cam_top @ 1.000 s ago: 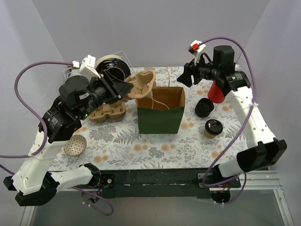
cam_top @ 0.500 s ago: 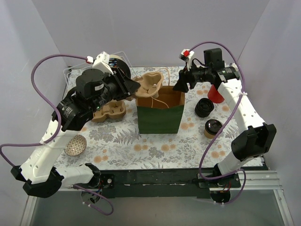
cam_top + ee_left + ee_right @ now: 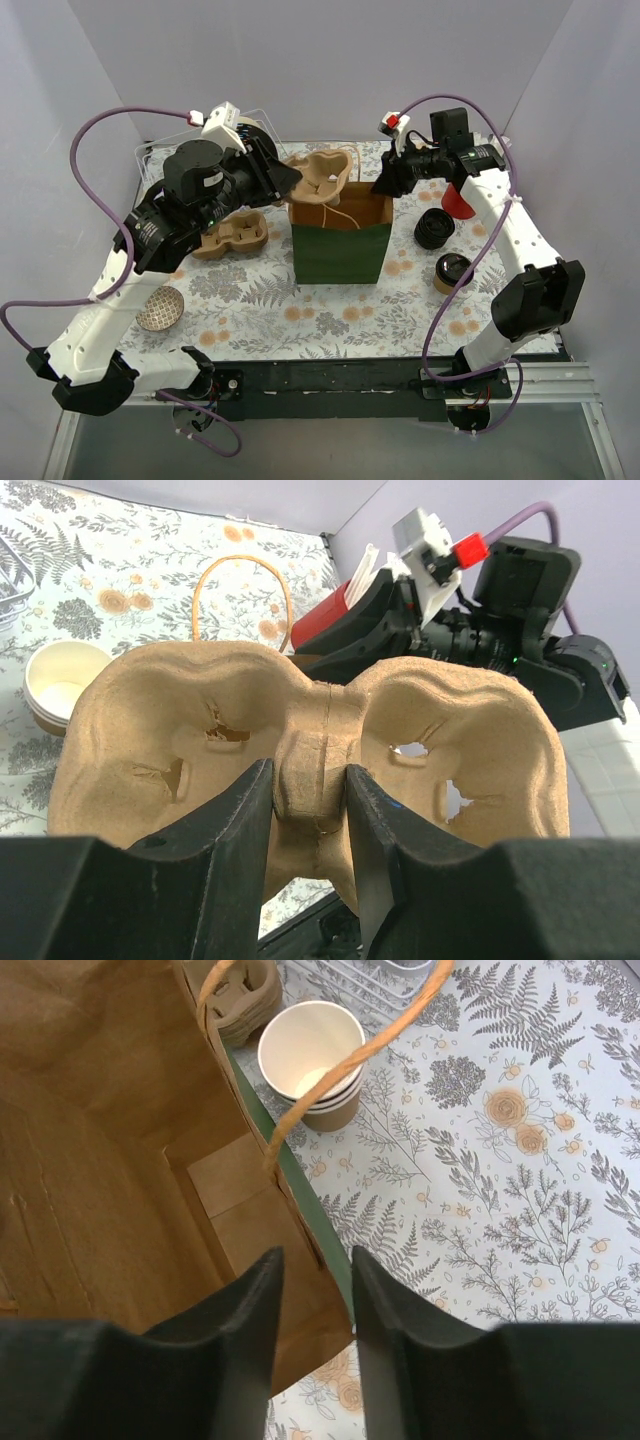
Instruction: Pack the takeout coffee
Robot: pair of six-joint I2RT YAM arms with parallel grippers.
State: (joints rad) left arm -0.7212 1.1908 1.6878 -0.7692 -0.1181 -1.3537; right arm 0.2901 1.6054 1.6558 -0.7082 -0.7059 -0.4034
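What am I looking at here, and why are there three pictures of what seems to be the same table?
Two robot arms are bolted to the near edge of a flowery table. The overhead picture comes from a fixed camera above them; the other two come from a small camera on each wrist, looking past that arm's own fingers. The left tool clamps a moulded cardboard cup carrier near the open top of a green paper bag. The right tool hovers at the bag's rim, fingers apart. On the table stand the lidded takeout coffee, loose black lids, a second carrier, lidless cups and a little dish.
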